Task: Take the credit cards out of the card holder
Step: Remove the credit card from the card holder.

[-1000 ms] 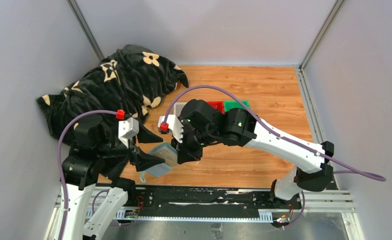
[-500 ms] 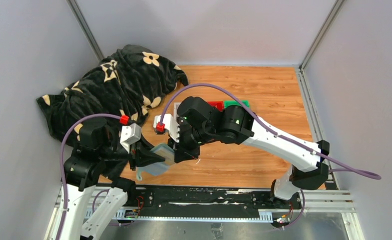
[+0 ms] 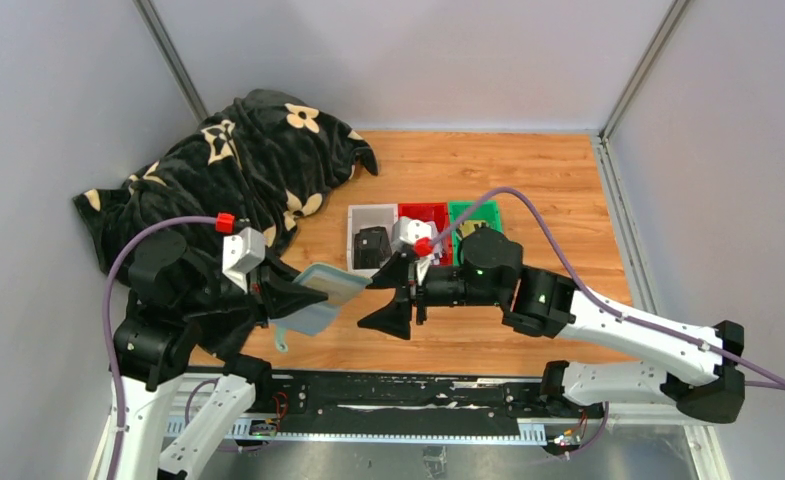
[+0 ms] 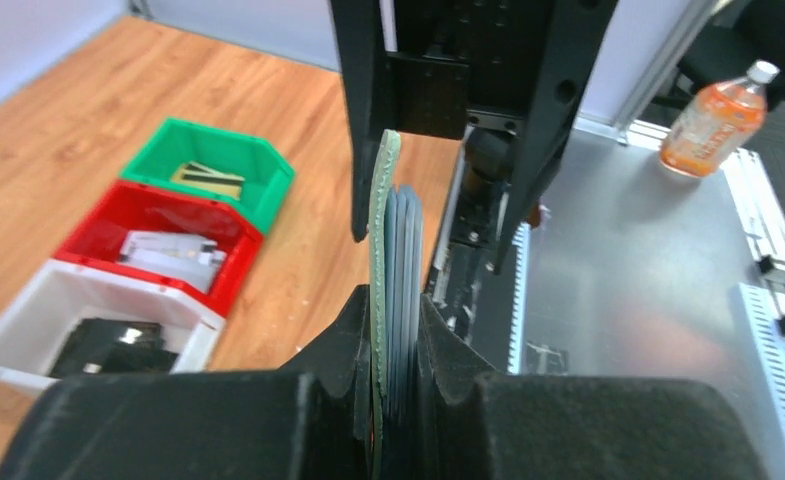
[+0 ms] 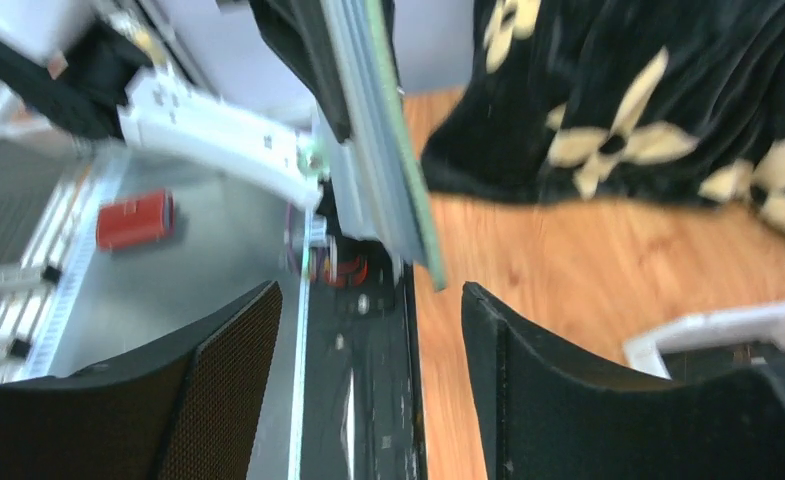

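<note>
Your left gripper was clamped on the card holder, held on edge above the table | your right gripper stood wide open and empty at the holder's 3 o'clock, just beside its free end | small items lay in the white tray, red tray and green tray, at that gripper's 12 to 1 o'clock.

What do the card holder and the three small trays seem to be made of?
Card holder: probably faux leather or fabric, matte; its thin layered edge looks dull. White tray, red tray, green tray: likely hard plastic; smooth moulded walls.
</note>
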